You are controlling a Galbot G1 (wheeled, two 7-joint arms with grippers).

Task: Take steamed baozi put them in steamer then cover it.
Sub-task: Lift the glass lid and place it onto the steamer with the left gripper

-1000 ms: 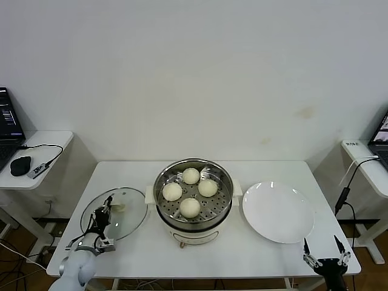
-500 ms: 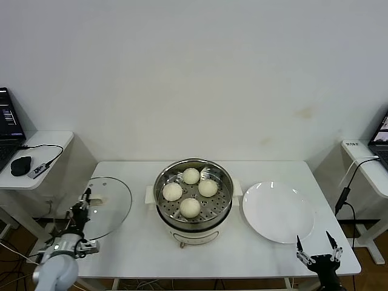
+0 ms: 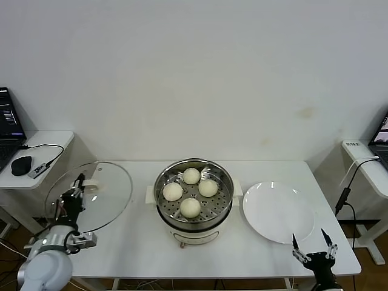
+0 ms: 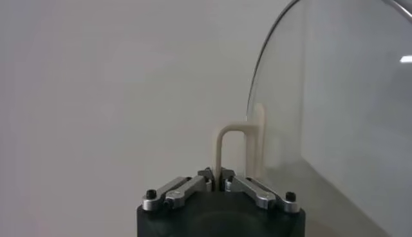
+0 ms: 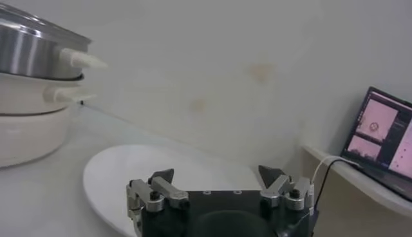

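1. Head view. The steamer stands mid-table and serves as landmark. All four steamed baozi sit on its perforated tray, uncovered. Well to the steamer's left, past the table edge, the left gripper holds the cover off the table, steeply tilted, its glass facing the steamer. To the steamer's right lies a bare white plate; beyond it, at the table's near corner, the right gripper waits with fingers spread.

2. Left wrist view. The jaws are pinched narrow on the cover's cream bar handle; the glass disc hangs off to one side.

3. Right wrist view. The jaws stand wide, holding nothing, with the plate's rim just ahead and the steamer's side handles beyond it.

4. Likely risk. The grip is a thin pinch on a narrow bar with the lid's weight off-centre, so the cover may swivel or slip during the carry. Lowered while tilted, its rim could strike the steamer's edge and seat crooked.
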